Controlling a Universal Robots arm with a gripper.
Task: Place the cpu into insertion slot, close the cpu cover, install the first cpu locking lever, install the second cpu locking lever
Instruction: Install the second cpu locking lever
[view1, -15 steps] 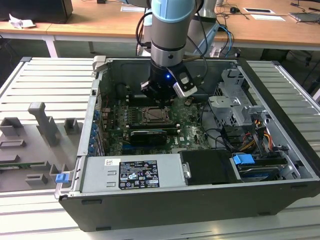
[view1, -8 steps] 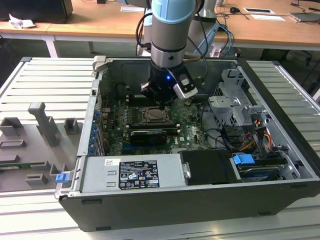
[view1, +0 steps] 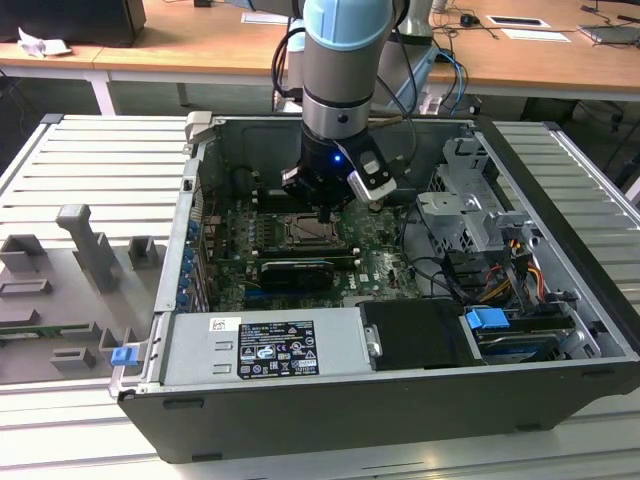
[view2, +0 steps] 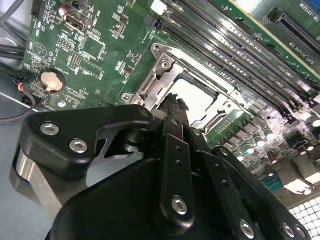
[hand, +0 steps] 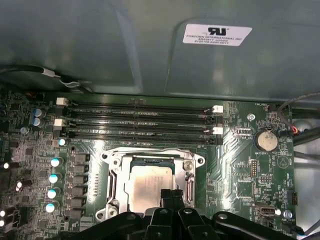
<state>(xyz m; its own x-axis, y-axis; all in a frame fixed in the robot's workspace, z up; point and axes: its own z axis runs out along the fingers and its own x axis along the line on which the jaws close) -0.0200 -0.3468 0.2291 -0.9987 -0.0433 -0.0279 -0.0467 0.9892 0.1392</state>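
The cpu (hand: 147, 184) lies flat in the socket on the green motherboard (hand: 240, 165), its dull silver top showing. The cpu cover (hand: 152, 156) is a silvery frame lying down around it; both also show in the second wrist view, the cpu (view2: 195, 95) inside the cover (view2: 162, 67). My gripper (hand: 171, 194) hangs just above the socket's edge, fingers pressed together with nothing between them. In the exterior view the gripper (view1: 322, 213) hovers over the socket (view1: 303, 233) inside the open computer case. I cannot make out how the locking levers stand.
Black memory slots (hand: 140, 122) run beside the socket, and a coin battery (hand: 265, 140) sits near it. A drive cage (view1: 465, 200), cables (view1: 500, 275) and the power supply (view1: 265, 345) crowd the case. Grey fixtures (view1: 90, 245) stand on the table at the exterior view's left.
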